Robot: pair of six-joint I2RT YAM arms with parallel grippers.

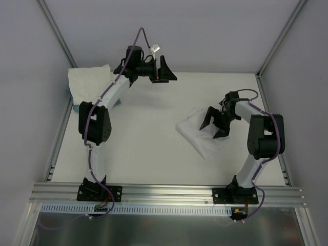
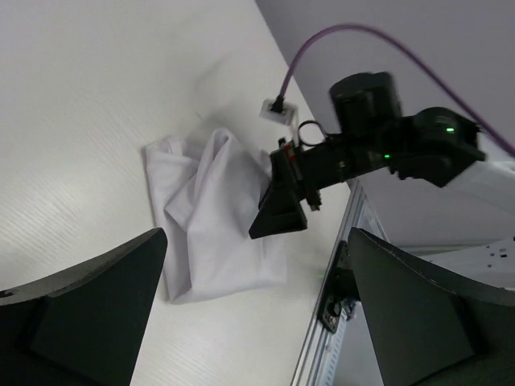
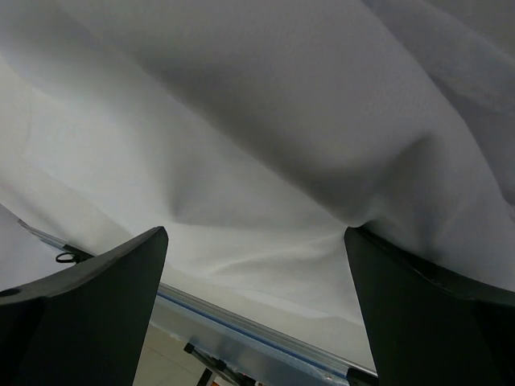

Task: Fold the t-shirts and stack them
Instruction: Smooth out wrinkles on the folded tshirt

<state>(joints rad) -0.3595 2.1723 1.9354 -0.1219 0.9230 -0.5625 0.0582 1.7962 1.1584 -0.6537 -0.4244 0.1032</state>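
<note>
**Both grippers wide open, one white t-shirt folded beneath the right one**

A white table (image 1: 148,154) is seen from above, with two arms bolted at its near edge. A slightly wrinkled t-shirt (image 1: 197,142) lies on the right half of the table, folded into a rough rectangle. The right gripper (image 1: 210,130) is held directly over it, with its jaws spread wide and nothing gripped between them. In the right wrist view, the cloth of the folded t-shirt (image 3: 282,121) fills almost the whole picture, very close to the two black fingers (image 3: 80,314). Whether the fingertips touch the cloth cannot be told.

The left gripper (image 1: 165,76) is raised near the far edge of the table, well apart from the folded t-shirt. Its jaws are likewise spread wide and nothing is held. In the left wrist view, the folded t-shirt (image 2: 205,225) is seen on the table, with the right gripper (image 2: 282,211) over its right edge.

A pile with a white t-shirt on top and blue cloth under it lies in the far left corner, just beside the left arm.
</note>
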